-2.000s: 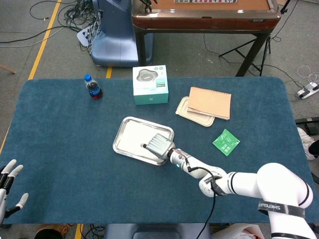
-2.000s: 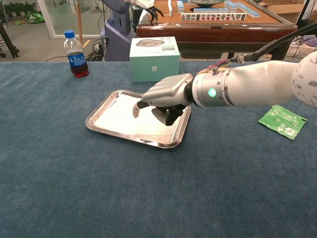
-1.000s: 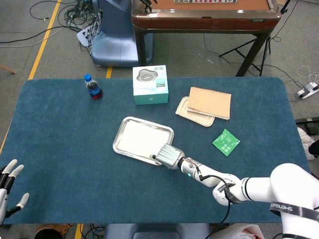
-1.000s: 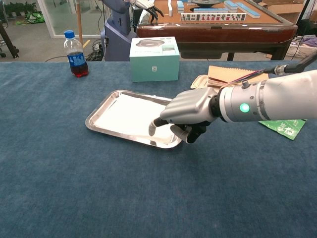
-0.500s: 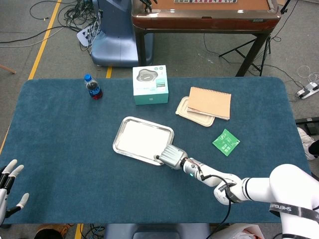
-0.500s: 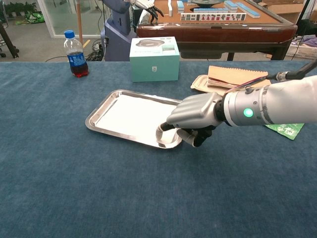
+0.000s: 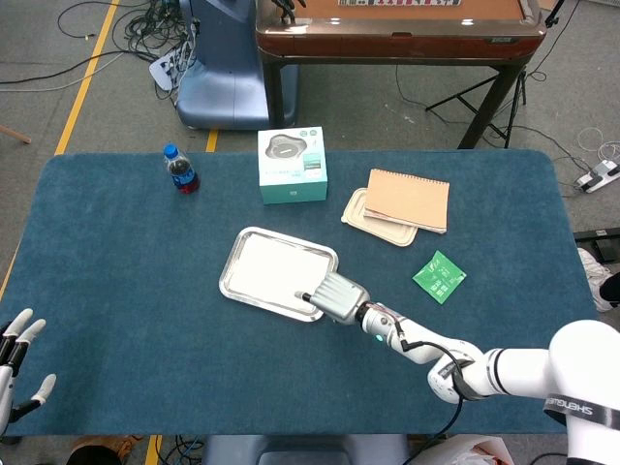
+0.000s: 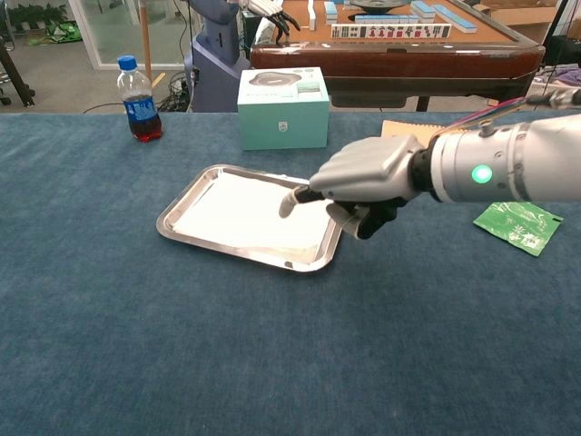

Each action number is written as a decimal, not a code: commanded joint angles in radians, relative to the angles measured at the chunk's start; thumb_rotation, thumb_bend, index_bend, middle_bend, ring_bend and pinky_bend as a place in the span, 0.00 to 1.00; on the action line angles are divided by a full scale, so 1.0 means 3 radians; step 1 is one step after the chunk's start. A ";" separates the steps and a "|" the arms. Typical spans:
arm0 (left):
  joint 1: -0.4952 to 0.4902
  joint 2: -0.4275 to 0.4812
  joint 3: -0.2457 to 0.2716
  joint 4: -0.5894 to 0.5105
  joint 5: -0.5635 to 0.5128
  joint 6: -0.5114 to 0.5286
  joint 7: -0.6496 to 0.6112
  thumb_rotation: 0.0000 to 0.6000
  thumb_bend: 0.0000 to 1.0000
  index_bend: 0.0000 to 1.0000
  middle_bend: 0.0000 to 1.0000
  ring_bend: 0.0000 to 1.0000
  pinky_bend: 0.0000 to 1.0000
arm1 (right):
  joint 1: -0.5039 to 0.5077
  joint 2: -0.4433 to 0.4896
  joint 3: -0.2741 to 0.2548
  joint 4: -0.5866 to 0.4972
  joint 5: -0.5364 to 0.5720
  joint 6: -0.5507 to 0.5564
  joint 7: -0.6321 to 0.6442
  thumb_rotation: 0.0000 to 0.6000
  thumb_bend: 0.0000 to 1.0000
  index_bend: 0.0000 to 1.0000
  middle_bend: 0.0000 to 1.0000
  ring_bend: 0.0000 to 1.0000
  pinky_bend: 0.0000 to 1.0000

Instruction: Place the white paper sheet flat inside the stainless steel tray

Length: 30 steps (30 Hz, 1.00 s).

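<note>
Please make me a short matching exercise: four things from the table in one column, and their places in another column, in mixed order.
Things:
1. white paper sheet
2. bottle
3. green packet
4. right hand

Places:
A. far left of the table
B. over the tray's right end
C. inside the stainless steel tray
D. right of the table

Pairs: 1-C, 2-A, 3-D, 4-B

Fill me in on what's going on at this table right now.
The robot's right hand hovers over the near right corner of the stainless steel tray, holding nothing. The white paper sheet already lies flat inside the tray. The left hand waits at the table's left edge, fingers apart. A cola bottle and a teal box stand behind the tray.
</note>
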 commanded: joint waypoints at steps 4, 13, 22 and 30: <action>-0.0024 -0.0002 -0.0017 0.0037 -0.0011 -0.0022 -0.0056 1.00 0.24 0.17 0.09 0.10 0.00 | -0.0456 0.0517 -0.0023 -0.0514 0.0078 0.0773 -0.0197 1.00 0.98 0.06 0.90 0.94 1.00; -0.0097 -0.0012 -0.0046 0.0075 -0.0013 -0.0096 -0.0104 1.00 0.24 0.17 0.09 0.10 0.00 | -0.1086 0.0990 -0.0179 -0.0987 0.0159 0.1618 -0.0485 1.00 0.61 0.00 0.54 0.54 0.86; -0.0155 -0.0041 -0.0065 0.0113 -0.0035 -0.0163 -0.0144 1.00 0.24 0.17 0.09 0.10 0.00 | -0.1716 0.1137 -0.0326 -0.0989 -0.0090 0.2210 -0.0336 1.00 0.59 0.00 0.31 0.27 0.54; -0.0207 -0.0070 -0.0066 0.0131 -0.0028 -0.0218 -0.0152 1.00 0.24 0.17 0.09 0.10 0.00 | -0.2251 0.1105 -0.0394 -0.0805 -0.0305 0.2639 -0.0152 1.00 0.59 0.00 0.30 0.24 0.49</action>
